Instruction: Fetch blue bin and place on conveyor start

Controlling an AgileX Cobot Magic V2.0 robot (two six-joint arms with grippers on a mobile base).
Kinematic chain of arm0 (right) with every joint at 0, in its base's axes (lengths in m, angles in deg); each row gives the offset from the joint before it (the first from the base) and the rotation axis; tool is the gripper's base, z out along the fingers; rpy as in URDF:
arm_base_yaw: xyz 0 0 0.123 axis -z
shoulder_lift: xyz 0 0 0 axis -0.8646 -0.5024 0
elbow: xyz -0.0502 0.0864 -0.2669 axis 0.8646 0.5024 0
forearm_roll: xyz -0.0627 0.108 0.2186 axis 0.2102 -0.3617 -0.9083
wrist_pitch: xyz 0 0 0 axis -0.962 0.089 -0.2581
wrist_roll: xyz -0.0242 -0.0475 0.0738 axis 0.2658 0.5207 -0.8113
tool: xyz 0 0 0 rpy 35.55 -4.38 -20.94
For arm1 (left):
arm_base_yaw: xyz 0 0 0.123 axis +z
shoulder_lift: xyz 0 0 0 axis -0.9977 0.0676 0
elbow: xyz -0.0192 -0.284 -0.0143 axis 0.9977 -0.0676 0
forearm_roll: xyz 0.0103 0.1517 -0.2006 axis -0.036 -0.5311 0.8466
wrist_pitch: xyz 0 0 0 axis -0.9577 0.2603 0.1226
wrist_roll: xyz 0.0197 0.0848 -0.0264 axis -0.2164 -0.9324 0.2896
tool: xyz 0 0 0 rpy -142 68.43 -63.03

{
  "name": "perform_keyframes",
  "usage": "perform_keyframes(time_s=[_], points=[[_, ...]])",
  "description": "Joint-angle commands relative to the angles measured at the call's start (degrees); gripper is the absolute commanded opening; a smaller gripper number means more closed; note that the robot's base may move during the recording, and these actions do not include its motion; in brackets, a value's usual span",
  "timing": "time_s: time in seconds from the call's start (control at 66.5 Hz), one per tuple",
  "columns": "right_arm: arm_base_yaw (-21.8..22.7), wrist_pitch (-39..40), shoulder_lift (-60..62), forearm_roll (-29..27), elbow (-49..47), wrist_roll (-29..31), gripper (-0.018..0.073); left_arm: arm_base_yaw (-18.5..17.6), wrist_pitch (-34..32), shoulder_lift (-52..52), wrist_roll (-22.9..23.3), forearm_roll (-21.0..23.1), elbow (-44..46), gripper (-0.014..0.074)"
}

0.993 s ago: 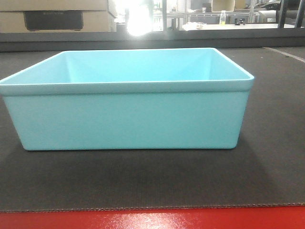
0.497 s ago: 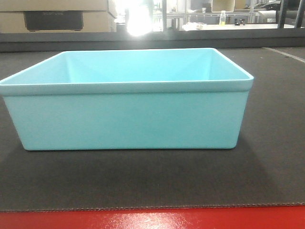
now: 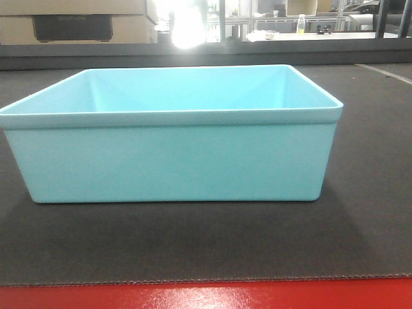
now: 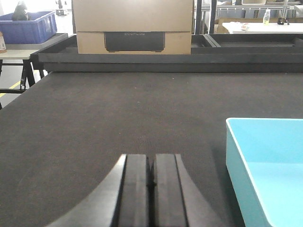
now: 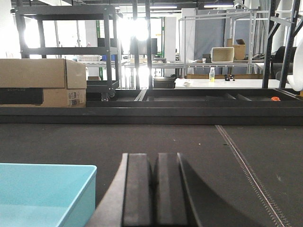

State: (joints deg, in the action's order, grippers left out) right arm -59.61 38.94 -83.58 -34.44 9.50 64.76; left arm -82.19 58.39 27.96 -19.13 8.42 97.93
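Note:
The blue bin (image 3: 170, 138), a pale turquoise tub with a thick rim, rests empty on the conveyor start (image 3: 206, 244), a dark-grey belt with a red front edge. In the left wrist view the bin's corner (image 4: 265, 165) shows at the right, apart from my left gripper (image 4: 150, 163), which is shut on nothing over the belt (image 4: 94, 123). In the right wrist view the bin's corner (image 5: 45, 194) lies at the lower left, beside my right gripper (image 5: 152, 163), also shut and holding nothing. Neither gripper appears in the front view.
A dark rail (image 3: 206, 58) runs along the belt's far side. Cardboard boxes (image 4: 132, 26) stand behind it, and a dark blue ribbed bin (image 4: 28, 28) sits at the far left. A stitched seam (image 5: 246, 170) crosses the belt at the right. Shelving (image 5: 66, 47) stands behind.

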Motion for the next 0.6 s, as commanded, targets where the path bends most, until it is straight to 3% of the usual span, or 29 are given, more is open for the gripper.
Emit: perform_keyframes(time_s=[0.0, 0.421, 0.587], points=[[0.11, 1.24, 0.34, 0.75, 0.05, 0.51, -0.0162, 0.11, -1.49, -0.30, -0.15, 0.13, -0.01, -0.0111], [0.11, 1.45, 0.34, 0.75, 0.05, 0.51, -0.0162, 0.11, -1.58, -0.86, -0.15, 0.13, -0.45, -0.0111], [0.11, 1.45, 0.34, 0.75, 0.05, 0.51, -0.0162, 0.11, -2.97, -7.59, -1.90, 7.09, -6.72, -0.0111]])
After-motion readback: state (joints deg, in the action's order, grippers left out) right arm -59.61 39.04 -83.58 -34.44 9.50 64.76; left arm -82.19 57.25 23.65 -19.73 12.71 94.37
